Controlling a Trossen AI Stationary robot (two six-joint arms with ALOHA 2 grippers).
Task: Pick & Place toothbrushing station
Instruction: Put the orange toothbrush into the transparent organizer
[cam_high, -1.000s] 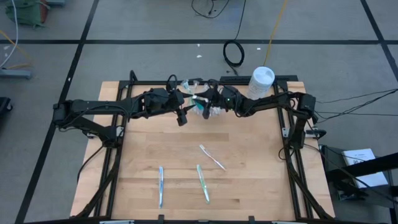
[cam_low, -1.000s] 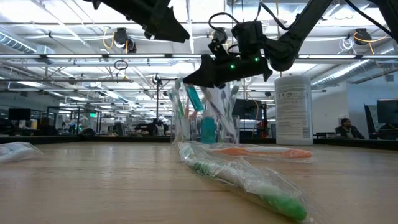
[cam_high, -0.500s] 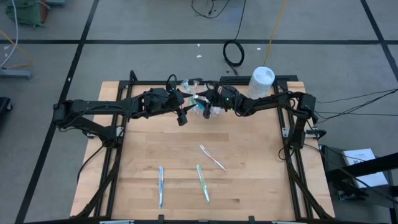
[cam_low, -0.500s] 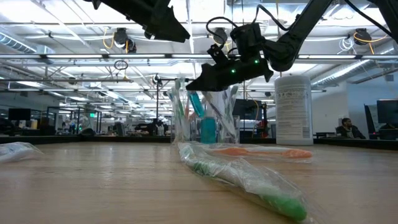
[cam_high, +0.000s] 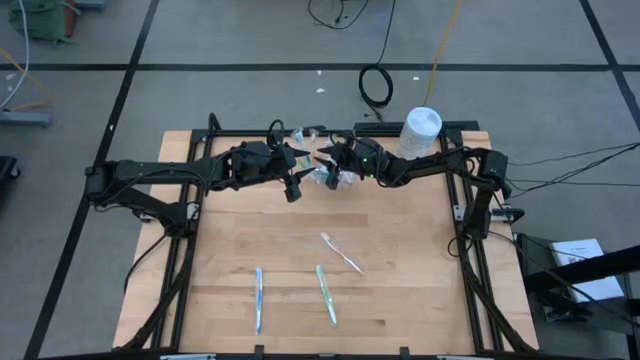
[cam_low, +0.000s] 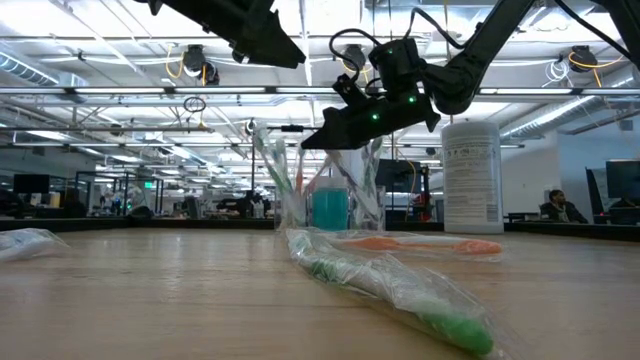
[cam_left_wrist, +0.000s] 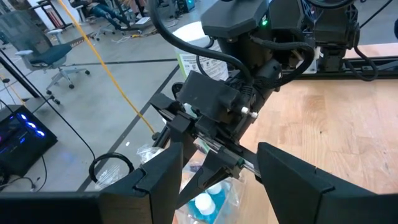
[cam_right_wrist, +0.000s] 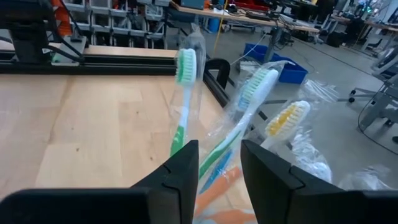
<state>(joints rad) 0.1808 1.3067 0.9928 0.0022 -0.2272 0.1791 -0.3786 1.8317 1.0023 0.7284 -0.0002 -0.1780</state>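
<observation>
The small clear cup (cam_low: 330, 200) stands upright on the table's far middle (cam_high: 336, 179). Wrapped toothbrushes (cam_right_wrist: 185, 68) stick up from it, and two blue tubes (cam_left_wrist: 208, 200) sit inside. My right gripper (cam_low: 312, 140) hangs just over the cup's rim, reaching in from the right; its fingers (cam_right_wrist: 180, 171) stand apart with wrapped brush handles (cam_right_wrist: 217, 155) between them. My left gripper (cam_left_wrist: 230, 186) is open, higher up and left of the cup (cam_high: 300, 165). Three more brushes lie flat on the near table: blue (cam_high: 258, 298), green (cam_high: 326, 294), white and orange (cam_high: 341, 252). My right gripper comes in nearly level from the table's right, with its fingers on either side of the wrapped brush handles that rise from the cup. Whether a finger touches a handle or its wrap, I cannot tell.
A tall white canister (cam_high: 421, 130) stands at the far right corner, close behind my right arm. Loose clear wrappers (cam_high: 305, 133) lie at the table's far edge. The near half of the wooden table (cam_high: 400, 300) holds only the three flat brushes.
A blue tube that leaned above the cup's rim under my right gripper has dropped into the cup and now stands beside the other tube. One wrapped brush in the cup has tipped toward the table's left. My right gripper has rolled and tipped down slightly in place.
</observation>
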